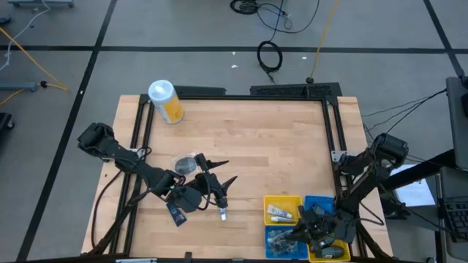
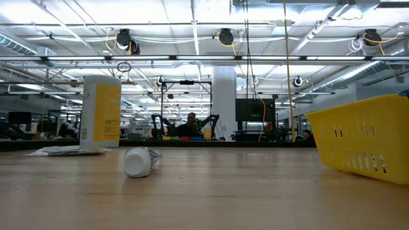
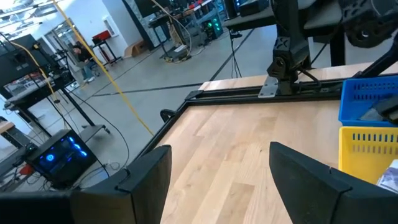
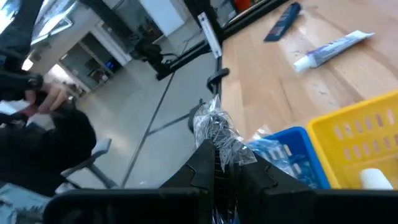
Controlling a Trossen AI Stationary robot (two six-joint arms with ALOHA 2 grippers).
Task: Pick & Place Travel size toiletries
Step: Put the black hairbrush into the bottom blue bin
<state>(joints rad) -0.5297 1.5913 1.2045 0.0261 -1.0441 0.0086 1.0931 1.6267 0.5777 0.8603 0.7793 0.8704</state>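
The right gripper point(image 4: 225, 163) is pinched narrow on a crinkly clear-plastic packet point(image 4: 214, 127), held above the near corner of a square blue bin point(image 4: 283, 155); what the wrap contains cannot be made out. In the high view this gripper point(image 1: 316, 228) hangs over a cluster of four bins, two yellow point(image 1: 281, 208) and two blue point(image 1: 317, 204), and the arm hides much of the two on the right. A small white tube point(image 1: 280, 213) lies in the upper left yellow bin.

The left gripper point(image 1: 223, 175) hovers above the middle of the wooden table point(image 1: 248, 139) with its dark fingers point(image 3: 149, 177) spread wide and nothing between them. Just below it lies a white tube with blue print point(image 1: 221, 212); a flat dark blue tube point(image 1: 175, 212) lies beside the arm, partly hidden. A clear packet point(image 1: 186, 163) rests by the forearm. One tall yellow canister with a white lid point(image 1: 165, 101) lies near the far left corner.
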